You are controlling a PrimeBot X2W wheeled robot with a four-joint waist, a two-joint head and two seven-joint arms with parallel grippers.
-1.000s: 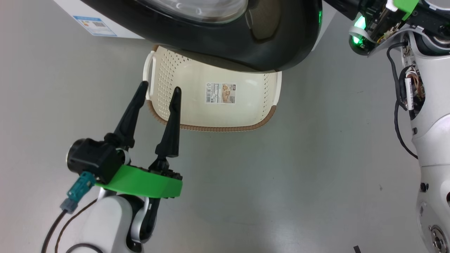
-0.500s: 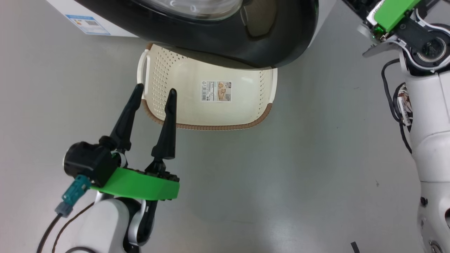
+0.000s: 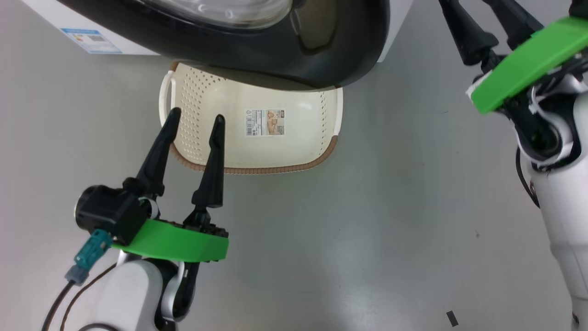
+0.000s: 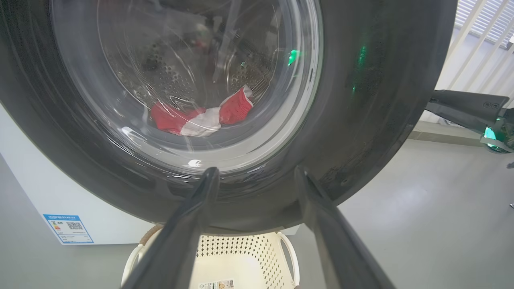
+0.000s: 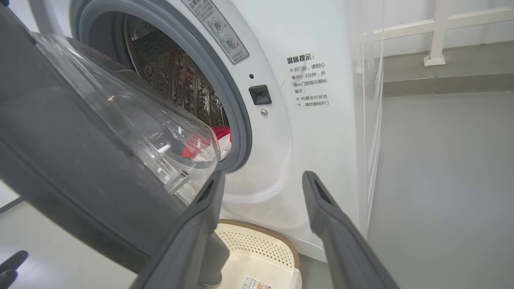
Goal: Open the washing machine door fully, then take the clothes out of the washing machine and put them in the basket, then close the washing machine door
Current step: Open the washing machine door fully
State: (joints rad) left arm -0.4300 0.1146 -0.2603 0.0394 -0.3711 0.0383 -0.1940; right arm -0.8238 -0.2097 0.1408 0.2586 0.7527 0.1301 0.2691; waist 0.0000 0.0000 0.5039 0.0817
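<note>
The washing machine door (image 3: 257, 50), with its black rim and glass bowl, stands partly open over the basket (image 3: 317, 124). In the right wrist view the door (image 5: 80, 152) angles away from the white washing machine (image 5: 317, 140). The red and white clothes (image 5: 221, 136) lie in the steel drum and show through the door glass as clothes (image 4: 200, 118). My left gripper (image 3: 196, 116) is open at the basket's left corner, holding nothing. My right gripper (image 3: 484, 9) is open, off the door's right edge. Its fingers (image 5: 317, 200) point at the machine's front.
Grey floor (image 3: 367, 230) spreads around the basket and to the machine's right. A blue label (image 3: 89, 39) marks the machine's lower front. A white railing (image 5: 437, 36) stands behind the machine. My right arm's white forearm (image 3: 560, 207) runs down the right edge.
The head camera has shifted, sliding the scene left. My right wrist has turned and its spread fingers have come into the head view. The left arm holds its place.
</note>
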